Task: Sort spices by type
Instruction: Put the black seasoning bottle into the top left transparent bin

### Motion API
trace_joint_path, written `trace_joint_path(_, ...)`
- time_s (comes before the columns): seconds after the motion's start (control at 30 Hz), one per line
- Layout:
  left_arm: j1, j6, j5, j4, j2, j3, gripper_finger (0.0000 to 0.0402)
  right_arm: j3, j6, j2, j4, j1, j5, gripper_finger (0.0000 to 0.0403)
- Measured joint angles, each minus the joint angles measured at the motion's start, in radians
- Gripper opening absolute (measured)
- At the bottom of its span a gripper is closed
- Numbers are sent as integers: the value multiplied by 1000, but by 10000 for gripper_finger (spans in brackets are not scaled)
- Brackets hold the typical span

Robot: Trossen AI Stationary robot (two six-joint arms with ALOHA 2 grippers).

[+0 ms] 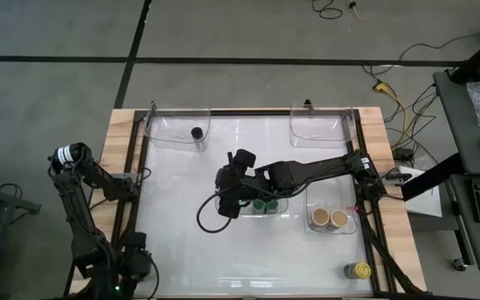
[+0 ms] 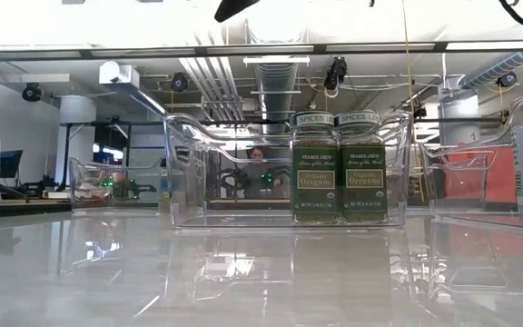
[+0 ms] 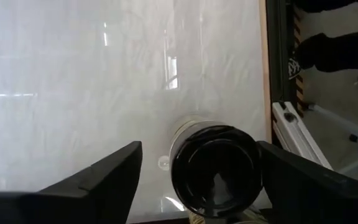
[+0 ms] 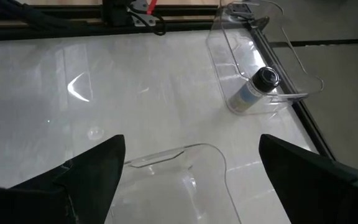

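My right gripper (image 1: 230, 200) (image 4: 191, 140) hangs open over the left end of a clear tray (image 1: 283, 207) that holds two green oregano jars (image 1: 265, 204) (image 2: 339, 168), standing upright. My left gripper (image 1: 137, 268) (image 3: 199, 148) is open near the table's near left corner. Its fingers stand on either side of an upright black-lidded jar (image 3: 216, 171), with a gap showing beside one finger. A second black-lidded jar (image 1: 197, 132) (image 4: 257, 87) sits in the far-left tray (image 1: 173, 133). Two tan jars (image 1: 330, 218) stand in a tray on the right. A yellow jar (image 1: 358, 270) stands near the near right corner.
An empty clear tray (image 1: 319, 125) sits at the far right. A raised frame (image 1: 140, 167) borders the white table on the left and right sides. Bare table surface lies between the trays and along the near edge. Cables and a desk lie beyond the right side.
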Motion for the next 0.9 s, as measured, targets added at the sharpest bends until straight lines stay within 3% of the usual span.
trace_joint_path(0.33,1,-56,24,-3,0,-20,263,0,3,0,0,0,0,361)
trace_joint_path(0.63,2,-59,20,-6,0,-24,188,0,3,0,0,0,0,361)
trace_joint_path(0.8,10,-125,5,-57,-20,-26,188,0,2,0,0,0,0,361)
trace_joint_path(0.9,16,-201,-76,-114,-69,-26,188,10,0,0,-3,1,0,361)
